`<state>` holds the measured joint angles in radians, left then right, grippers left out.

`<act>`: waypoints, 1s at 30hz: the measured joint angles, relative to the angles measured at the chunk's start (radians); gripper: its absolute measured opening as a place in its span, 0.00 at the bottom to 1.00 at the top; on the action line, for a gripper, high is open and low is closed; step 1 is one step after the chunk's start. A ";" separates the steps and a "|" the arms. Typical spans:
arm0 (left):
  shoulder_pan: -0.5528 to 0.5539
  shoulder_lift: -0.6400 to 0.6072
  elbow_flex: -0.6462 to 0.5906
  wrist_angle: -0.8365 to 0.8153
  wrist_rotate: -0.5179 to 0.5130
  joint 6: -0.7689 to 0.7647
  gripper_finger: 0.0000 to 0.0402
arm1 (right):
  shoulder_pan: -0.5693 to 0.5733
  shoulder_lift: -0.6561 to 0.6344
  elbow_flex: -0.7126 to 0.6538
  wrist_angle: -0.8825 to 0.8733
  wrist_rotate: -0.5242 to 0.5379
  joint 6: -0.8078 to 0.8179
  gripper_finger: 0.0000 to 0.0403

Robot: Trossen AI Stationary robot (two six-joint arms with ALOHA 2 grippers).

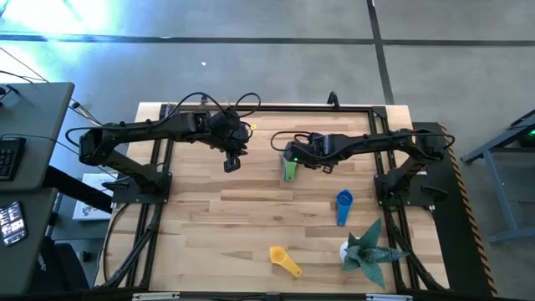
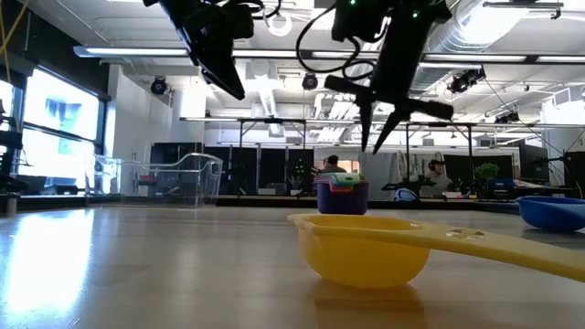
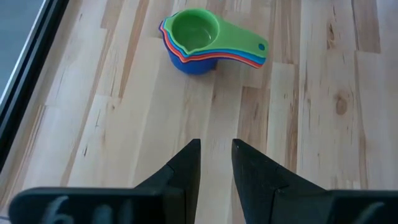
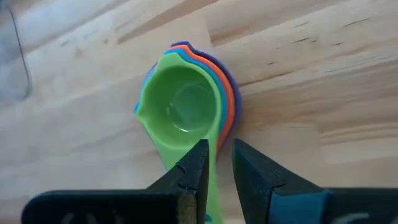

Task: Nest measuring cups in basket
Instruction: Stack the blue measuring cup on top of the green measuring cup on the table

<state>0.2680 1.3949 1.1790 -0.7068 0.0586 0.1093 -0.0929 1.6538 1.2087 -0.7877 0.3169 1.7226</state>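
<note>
Above the nested cup stack [image 4: 186,102] on your desk [image 1: 251,226], your right hand [image 4: 216,163] hovers with fingers slightly parted, gripping nothing; your left hand [image 3: 216,163] waits nearby, likewise released. Dark blue cup [image 1: 343,206] and yellow cup [image 1: 282,259] lie apart.

High view: right gripper [image 1: 290,159] covers most of the nested cup stack [image 1: 289,171]; only a green handle shows, colours beneath indeterminable. Basket not discernible there. Low view: dark blue cup [image 2: 554,211] cut by the edge; yellow cup [image 2: 366,247] handle runs off-frame. Right wrist view: left finger partly hides the stack's green top handle.
</note>
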 joint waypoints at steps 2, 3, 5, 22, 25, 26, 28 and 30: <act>0.000 0.000 0.000 -0.002 -0.001 0.000 0.20 | 0.002 -0.023 0.000 -0.031 -0.016 -0.044 0.15; 0.000 0.000 0.000 -0.004 -0.002 0.000 0.20 | 0.002 -0.033 0.000 -0.053 -0.035 -0.070 0.15; -0.001 0.000 0.000 -0.013 -0.019 0.000 0.20 | 0.002 -0.055 0.000 -0.101 -0.075 -0.126 0.15; 0.041 0.000 0.000 -0.042 -0.075 -0.119 0.20 | -0.053 -0.112 0.000 -0.344 -0.402 -1.101 0.15; 0.069 0.000 0.000 -0.042 -0.075 -0.172 0.20 | -0.072 -0.112 0.000 -0.356 -0.474 -1.288 0.15; 0.079 0.000 0.000 -0.041 -0.075 -0.188 0.20 | -0.074 -0.112 0.000 -0.359 -0.494 -1.346 0.15; 0.097 0.000 0.000 -0.041 -0.075 -0.216 0.20 | -0.078 -0.112 0.000 -0.367 -0.511 -1.448 0.15; 0.114 0.000 0.000 -0.041 -0.076 -0.241 0.20 | -0.077 -0.112 0.000 -0.386 -0.512 -1.542 0.15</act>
<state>0.3822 1.3949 1.1790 -0.7479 -0.0170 -0.1319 -0.1702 1.5421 1.2087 -1.1738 -0.1953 0.1811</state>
